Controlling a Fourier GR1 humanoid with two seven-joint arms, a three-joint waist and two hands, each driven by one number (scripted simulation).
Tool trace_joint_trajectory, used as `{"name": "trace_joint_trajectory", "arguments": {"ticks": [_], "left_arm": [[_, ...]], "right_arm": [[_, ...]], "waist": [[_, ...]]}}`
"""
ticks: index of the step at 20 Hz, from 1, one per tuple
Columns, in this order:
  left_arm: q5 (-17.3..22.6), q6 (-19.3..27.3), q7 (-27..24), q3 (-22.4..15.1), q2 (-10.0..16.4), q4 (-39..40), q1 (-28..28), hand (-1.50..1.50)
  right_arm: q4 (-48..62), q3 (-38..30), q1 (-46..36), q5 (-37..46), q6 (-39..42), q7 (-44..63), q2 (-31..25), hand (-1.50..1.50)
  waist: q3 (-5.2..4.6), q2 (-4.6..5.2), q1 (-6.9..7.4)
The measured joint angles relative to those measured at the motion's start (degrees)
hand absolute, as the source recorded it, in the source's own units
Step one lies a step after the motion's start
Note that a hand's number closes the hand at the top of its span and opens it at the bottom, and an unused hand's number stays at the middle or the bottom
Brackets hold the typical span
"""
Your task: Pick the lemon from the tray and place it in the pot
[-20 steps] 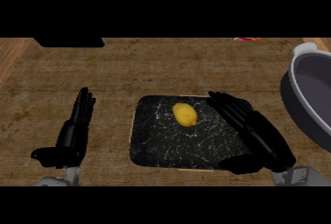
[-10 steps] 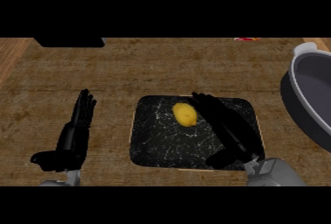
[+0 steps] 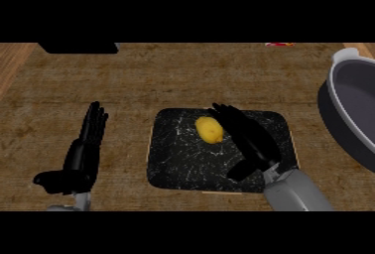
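- Right hand (image 3: 256, 150): fingers (image 3: 234, 120) straight and released, holding nothing. They point up and to the left over the tray.
- The fingers lie just beside the lemon (image 3: 210, 129), along its right side. Whether they touch it cannot be told.
- The thumb sits low, near the tray's lower middle, well apart from the lemon.
- The grey right forearm (image 3: 294, 191) enters from the lower edge and crosses the tray's lower right corner.
- Lemon: yellow, lying on the tray in its upper middle part, not lifted and not enclosed by any finger.
- Tray (image 3: 176, 163): black with white veining, rounded corners, flat on the tabletop (image 3: 183, 79) at the centre of the view.
- Pot (image 3: 350, 116): large, grey, at the right edge and partly cut off. It stands apart from the tray, to its right.
- Left hand (image 3: 79, 158): resting on the tabletop left of the tray, fingers straight and released, pointing up, holding nothing.
- Other items: a black block (image 3: 78, 47) at the top left edge and a small red item (image 3: 280, 44) at the top right edge. Both are well apart from the tray.
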Motion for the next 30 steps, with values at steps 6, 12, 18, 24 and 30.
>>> {"name": "trace_joint_trajectory", "arguments": {"ticks": [6,12,18,24,30], "left_arm": [[-1.0,-2.0,-1.3,2.1,-1.6,2.1,-0.7,0.00],[-3.7,-1.7,-1.2,2.0,-3.9,3.0,-1.3,0.00],[-4.0,-2.2,-0.4,2.7,-3.9,2.0,-1.2,0.00],[-3.9,-3.5,1.5,4.1,-3.3,0.0,-1.2,0.00],[-4.5,-3.9,2.4,4.2,-3.9,-0.7,-1.0,0.00]], "right_arm": [[6.2,-3.0,-1.7,3.6,-1.2,-3.5,3.4,-1.50],[9.3,-5.0,-3.0,6.0,-1.5,-5.2,6.2,1.50],[12.2,-6.0,-4.4,9.5,-8.4,-10.3,7.1,1.50],[13.6,-7.9,-5.3,11.0,-12.3,-13.6,8.0,1.50],[13.4,-12.9,-5.8,12.5,-15.3,-9.2,8.2,1.50]], "waist": [[-0.17,-0.24,-0.08],[-0.29,-0.40,-0.12],[-0.44,-0.57,-0.13],[-0.42,-0.63,-0.19],[-0.17,-0.16,-0.11]]}}
